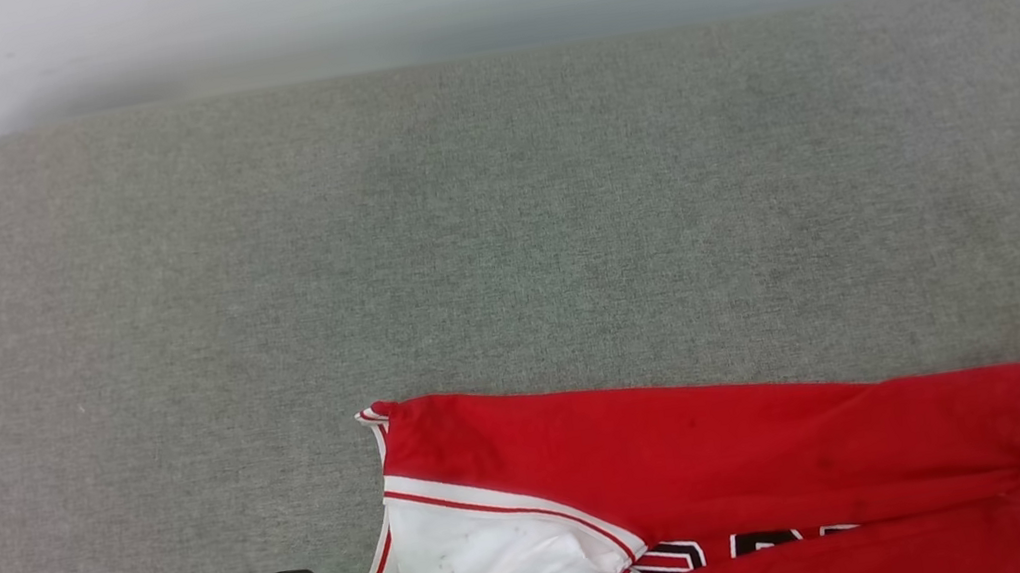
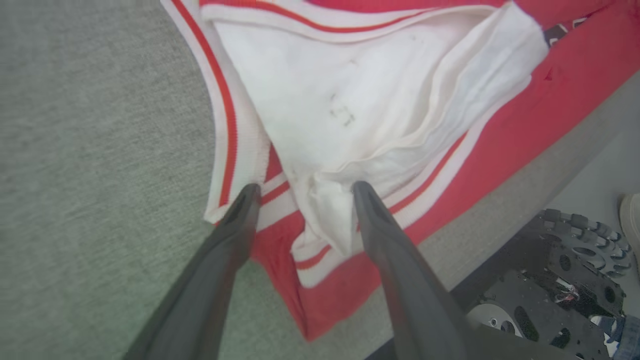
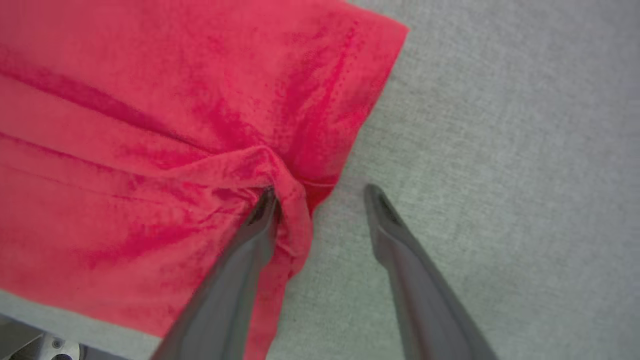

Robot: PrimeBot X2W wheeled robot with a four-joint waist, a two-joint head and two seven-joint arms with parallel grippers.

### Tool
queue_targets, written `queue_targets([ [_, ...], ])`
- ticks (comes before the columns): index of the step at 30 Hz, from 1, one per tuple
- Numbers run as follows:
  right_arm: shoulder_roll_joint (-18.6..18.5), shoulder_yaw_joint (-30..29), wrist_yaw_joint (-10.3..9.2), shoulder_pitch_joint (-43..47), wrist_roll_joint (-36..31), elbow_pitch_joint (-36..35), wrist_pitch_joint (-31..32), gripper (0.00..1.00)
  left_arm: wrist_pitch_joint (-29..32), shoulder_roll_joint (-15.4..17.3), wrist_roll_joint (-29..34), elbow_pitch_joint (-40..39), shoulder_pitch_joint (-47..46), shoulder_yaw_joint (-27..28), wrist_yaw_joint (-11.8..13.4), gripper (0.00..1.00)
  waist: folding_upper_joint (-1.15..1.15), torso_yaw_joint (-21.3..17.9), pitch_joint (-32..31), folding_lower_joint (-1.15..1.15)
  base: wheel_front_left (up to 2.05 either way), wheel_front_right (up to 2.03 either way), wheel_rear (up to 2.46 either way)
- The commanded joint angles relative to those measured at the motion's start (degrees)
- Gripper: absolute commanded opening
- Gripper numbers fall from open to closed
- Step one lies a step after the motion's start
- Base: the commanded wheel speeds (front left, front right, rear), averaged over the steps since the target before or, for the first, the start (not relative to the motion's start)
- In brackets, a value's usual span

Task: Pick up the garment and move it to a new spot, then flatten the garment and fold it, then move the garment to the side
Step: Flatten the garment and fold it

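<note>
I have the garment [image 1: 744, 433] lying along the near edge of the grey cushion [image 1: 501, 227], from the middle out to the right, with the whole far half of the cushion bare beyond it. It looks doubled over on itself lengthwise, since only a strip of the black lettering [image 1: 741, 545] peeks out under a red layer.

My left gripper [image 2: 303, 192] sits at the garment's left end, jaws apart and straddling a puckered ridge of the white sleeve [image 2: 350, 100]. I put it there because that bunched cloth gives the fingers something to bite. A flat layer would just slide under them.

My right gripper [image 3: 320, 195] is at the right end by the red hem corner [image 3: 360, 75], also spread. One finger [image 3: 260, 220] is tucked against a raised red fold and the other finger [image 3: 395, 235] rests over bare cushion, so the fold stands between them. I cannot quite tell whether that inner finger is under the cloth or only pressed beside it.

With one gripper at each end, closing both should let me lift the garment evenly and carry it farther onto the cushion. Neither gripper has closed on any cloth.
</note>
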Motion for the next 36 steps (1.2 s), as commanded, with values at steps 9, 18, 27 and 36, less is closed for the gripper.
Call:
queue_targets([
  [9,1.1,-4.4,-0.01,0.2,4.1,-2.6,1.2,1.00,-6.1,0.9,0.7,-1.9,0.1,3.8,3.3,1.00,0.00,-0.4,-4.1,0.00,0.00,0.00,0.00],
  [18,7.0,-19.2,-0.01,4.1,4.6,-9.2,9.8,1.00,-20.1,-1.0,0.5,-6.2,3.4,12.9,9.7,1.00,0.00,-0.3,-5.7,0.00,0.00,0.00,0.00],
  [27,21.0,-33.1,-0.01,8.2,-1.2,-12.4,15.5,1.00,-21.8,-12.4,13.4,-13.5,9.3,30.6,8.8,1.00,0.00,0.6,-4.7,0.00,0.00,0.00,0.00],
  [36,28.3,-37.8,-0.01,8.3,-3.0,-6.6,14.2,1.00,-21.8,-22.7,23.8,-14.5,12.3,41.8,-0.8,1.00,0.00,2.4,-2.1,0.00,0.00,0.00,0.00],
])
